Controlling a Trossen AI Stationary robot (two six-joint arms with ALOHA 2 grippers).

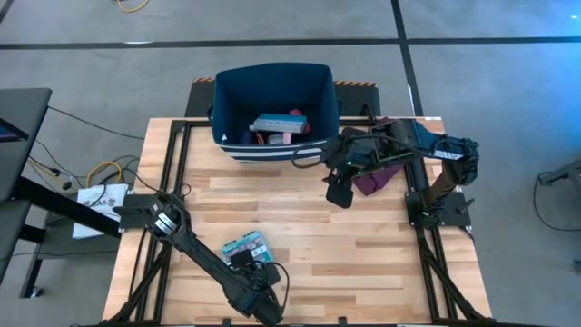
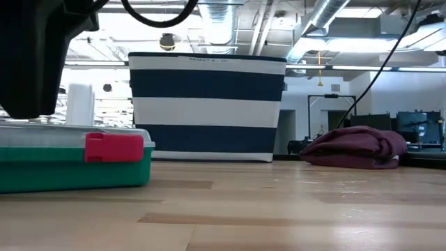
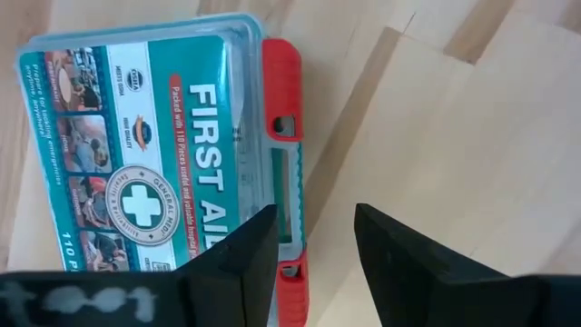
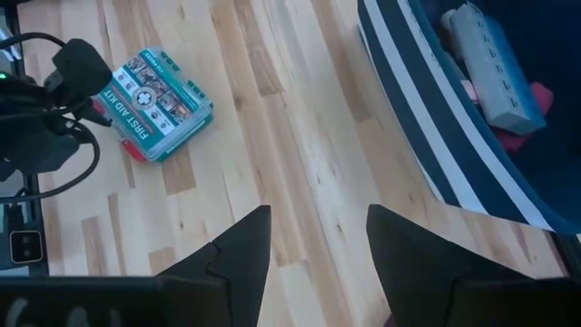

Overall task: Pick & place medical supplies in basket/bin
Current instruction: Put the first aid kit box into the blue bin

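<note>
The teal first-aid box (image 3: 154,154) with red latches lies flat on the wooden table, near its near edge (image 1: 247,247). My left gripper (image 3: 313,241) is open and stands low over the box's red-latched edge, one finger above the box, the other above bare wood. In the low view it (image 2: 28,84) hangs just over the lid (image 2: 70,136); whether it touches, I cannot tell. The navy striped bin (image 1: 272,109) stands at the far edge and holds a light-blue strip (image 1: 272,122) and pink items (image 1: 292,136). My right gripper (image 4: 313,236) is open, above the table near the bin (image 1: 339,193).
A maroon cloth (image 1: 377,177) lies bunched on the table right of the bin, under my right arm, also seen in the low view (image 2: 355,148). Bare wood stretches between the box and the bin (image 4: 272,136). Black frame rails run along the table's sides (image 1: 172,163).
</note>
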